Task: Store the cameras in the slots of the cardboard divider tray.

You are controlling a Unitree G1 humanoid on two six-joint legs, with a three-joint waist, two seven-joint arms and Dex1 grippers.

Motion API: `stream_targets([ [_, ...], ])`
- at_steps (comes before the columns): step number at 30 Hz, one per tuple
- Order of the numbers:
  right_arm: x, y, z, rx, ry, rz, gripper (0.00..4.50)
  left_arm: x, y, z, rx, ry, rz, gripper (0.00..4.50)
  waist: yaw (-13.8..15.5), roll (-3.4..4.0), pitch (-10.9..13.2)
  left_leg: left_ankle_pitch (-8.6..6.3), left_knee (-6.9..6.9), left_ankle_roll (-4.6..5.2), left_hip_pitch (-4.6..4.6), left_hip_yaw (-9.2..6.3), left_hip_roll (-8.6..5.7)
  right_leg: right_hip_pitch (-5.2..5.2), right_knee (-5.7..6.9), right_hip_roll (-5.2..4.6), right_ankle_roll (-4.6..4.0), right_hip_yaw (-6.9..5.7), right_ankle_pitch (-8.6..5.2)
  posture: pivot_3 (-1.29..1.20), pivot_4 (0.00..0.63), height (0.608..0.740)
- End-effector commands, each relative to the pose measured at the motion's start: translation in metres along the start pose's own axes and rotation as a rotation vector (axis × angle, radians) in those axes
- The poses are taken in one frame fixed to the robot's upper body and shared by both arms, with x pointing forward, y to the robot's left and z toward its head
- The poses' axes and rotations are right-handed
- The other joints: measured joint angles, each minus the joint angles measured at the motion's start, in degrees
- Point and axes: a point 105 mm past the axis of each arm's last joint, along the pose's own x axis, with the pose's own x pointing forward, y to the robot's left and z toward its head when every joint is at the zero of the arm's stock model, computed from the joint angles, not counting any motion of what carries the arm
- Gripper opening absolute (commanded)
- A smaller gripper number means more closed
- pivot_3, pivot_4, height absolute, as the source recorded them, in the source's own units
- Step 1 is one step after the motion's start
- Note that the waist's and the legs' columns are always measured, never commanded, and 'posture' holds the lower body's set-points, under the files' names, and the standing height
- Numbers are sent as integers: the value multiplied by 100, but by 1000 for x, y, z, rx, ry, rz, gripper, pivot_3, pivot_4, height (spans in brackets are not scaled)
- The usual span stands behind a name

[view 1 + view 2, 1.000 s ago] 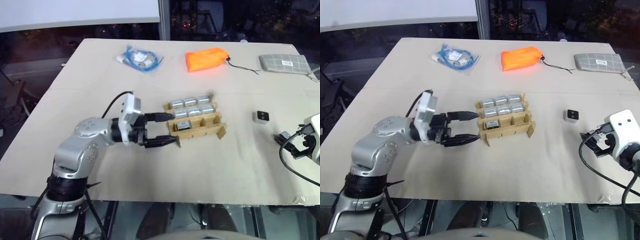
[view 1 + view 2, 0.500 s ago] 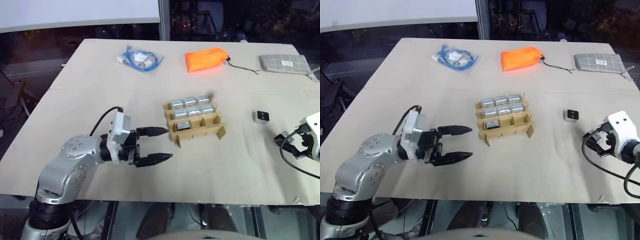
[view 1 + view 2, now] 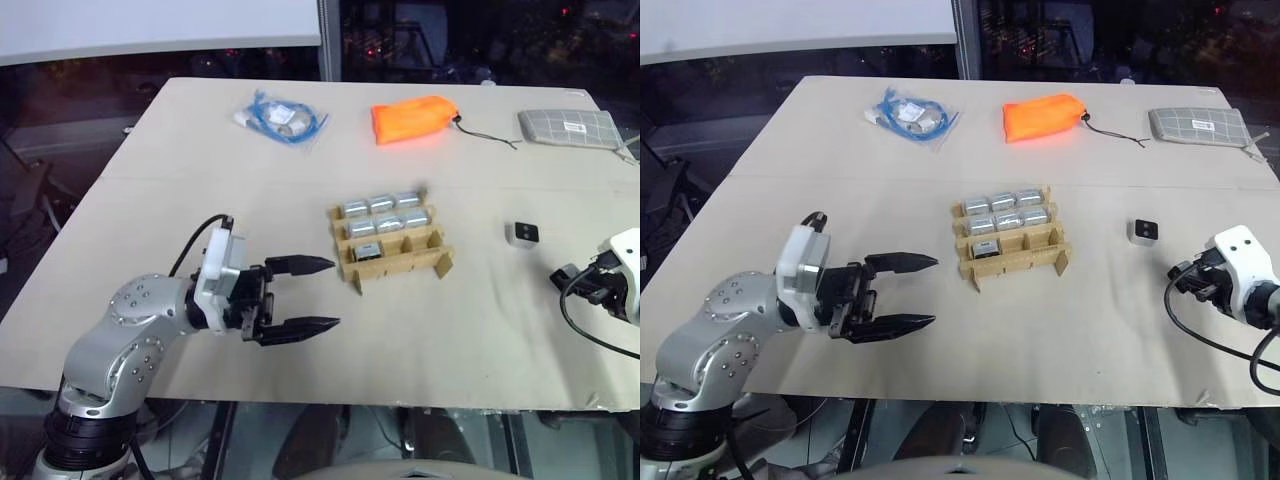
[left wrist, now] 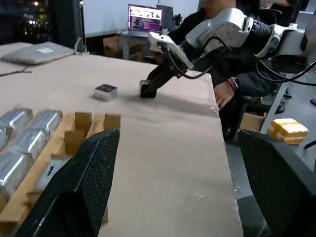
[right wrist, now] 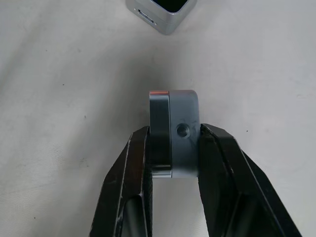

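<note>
Nearest, the right gripper is clenched on a small metal camera, its fingers on 2 flat opposite sides: a rigid, smooth, probably light body that could slip. A second loose camera lies right of the cardboard divider tray, whose far slots hold silver cameras. The left gripper, jaws spread and empty, hovers left of the tray.

The brown tray is sitting mid-table holding seven silver cameras; another camera is lying right of it.
</note>
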Motion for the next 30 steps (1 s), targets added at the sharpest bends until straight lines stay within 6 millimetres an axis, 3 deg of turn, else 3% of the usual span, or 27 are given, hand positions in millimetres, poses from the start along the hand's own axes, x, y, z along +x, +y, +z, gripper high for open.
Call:
stream_targets([
  [1, -5, 1, 27, -82, -84, 0, 707, 1, -5, 13, 66, -37, -21, 3967, -2, 0, 0, 0, 0, 0, 0, 0, 0, 0, 0, 0, 0, 0, 0, 0, 150, 740],
  [9, -2, 83, 122, -374, -468, 315, 707, -4, -5, 3, 37, -30, 39, 3967, -137, 4, -1, 0, -1, 0, 1, 5, 7, -1, -1, 6, 1, 4, 0, 0, 150, 740],
  [13, 12, 126, 151, -630, -590, 477, 707, -4, -6, 1, 40, -35, 82, 3967, -149, 1, -1, 0, 0, 0, 0, 3, 5, -2, -3, 3, 0, 2, 0, 0, 150, 740],
  [18, 30, 149, 154, -827, -622, 619, 707, -11, -9, 2, 49, -15, 141, 3967, -119, 0, 0, 3, 0, -7, -2, -6, 3, -2, -6, 2, -1, -6, 1, 0, 150, 740],
  [24, 43, 171, 156, -908, -652, 725, 707, -22, -15, -1, 35, 3, 242, 3967, -157, 1, 0, 3, -9, -9, -2, -3, 3, -12, -4, 2, -2, 2, 2, 0, 150, 740],
  [30, 52, 180, 156, -934, -659, 774, 707, -29, -22, -3, 26, 16, 325, 3967, -143, 2, 0, 2, -14, -8, -1, -3, 2, -13, -4, 1, -3, 2, 2, 0, 150, 740],
])
